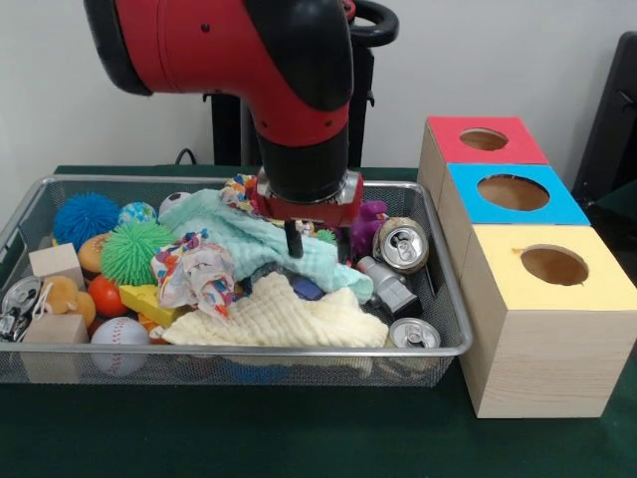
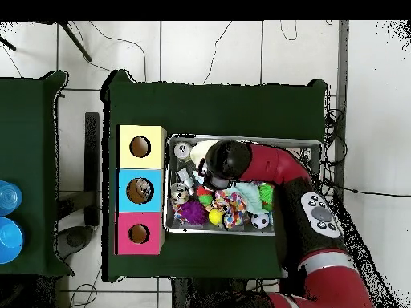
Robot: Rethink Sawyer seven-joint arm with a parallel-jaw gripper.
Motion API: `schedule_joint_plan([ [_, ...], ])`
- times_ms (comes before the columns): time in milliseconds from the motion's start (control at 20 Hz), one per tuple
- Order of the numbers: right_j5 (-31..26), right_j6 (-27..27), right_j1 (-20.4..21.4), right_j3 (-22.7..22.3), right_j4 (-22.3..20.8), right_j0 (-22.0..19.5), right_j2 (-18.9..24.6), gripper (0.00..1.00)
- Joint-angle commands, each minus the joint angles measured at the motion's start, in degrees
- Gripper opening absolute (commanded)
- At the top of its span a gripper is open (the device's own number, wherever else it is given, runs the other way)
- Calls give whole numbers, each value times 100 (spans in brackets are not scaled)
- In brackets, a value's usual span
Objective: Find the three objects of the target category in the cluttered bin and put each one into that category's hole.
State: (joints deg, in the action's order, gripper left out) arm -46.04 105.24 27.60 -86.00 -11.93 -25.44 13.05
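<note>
The silver wire-mesh bin [image 1: 438, 299] holds a heap of toys, cloths and cans; it also shows in the overhead view [image 2: 265, 139]. My gripper [image 1: 317, 244] is down in the bin's middle, on a mint-green cloth [image 1: 249, 239]. In the overhead view the arm [image 2: 229, 160] hides it. One clear greyish bottle [image 1: 386, 284] lies at the bin's right, between two silver cans [image 1: 403, 244]. A blue bit [image 1: 307, 289] peeks from under the cloths. The blue-top box's hole [image 1: 513, 192] is the middle hole of three; in the overhead view something pale shows inside this hole [image 2: 140, 191].
The red-top box [image 1: 485, 139] and the yellow-top box [image 1: 554, 266] flank the blue one, right of the bin. A pale yellow cloth [image 1: 279, 319], a patterned cloth [image 1: 194, 274], spiky balls [image 1: 134, 249], a baseball [image 1: 119, 334] and wooden blocks [image 1: 55, 264] fill the bin.
</note>
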Motion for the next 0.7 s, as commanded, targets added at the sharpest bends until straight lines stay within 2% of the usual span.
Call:
schedule_joint_plan([
  [50,687,101,-675,-474,-440,-53,-12,100],
  [400,414,-200,-528,-511,-419,-210,19,100],
  [500,252,-237,-363,-573,-390,-216,21,100],
  [550,89,-276,-362,-456,-360,-209,33,100],
  [700,-259,-384,34,-581,-297,-246,40,100],
])
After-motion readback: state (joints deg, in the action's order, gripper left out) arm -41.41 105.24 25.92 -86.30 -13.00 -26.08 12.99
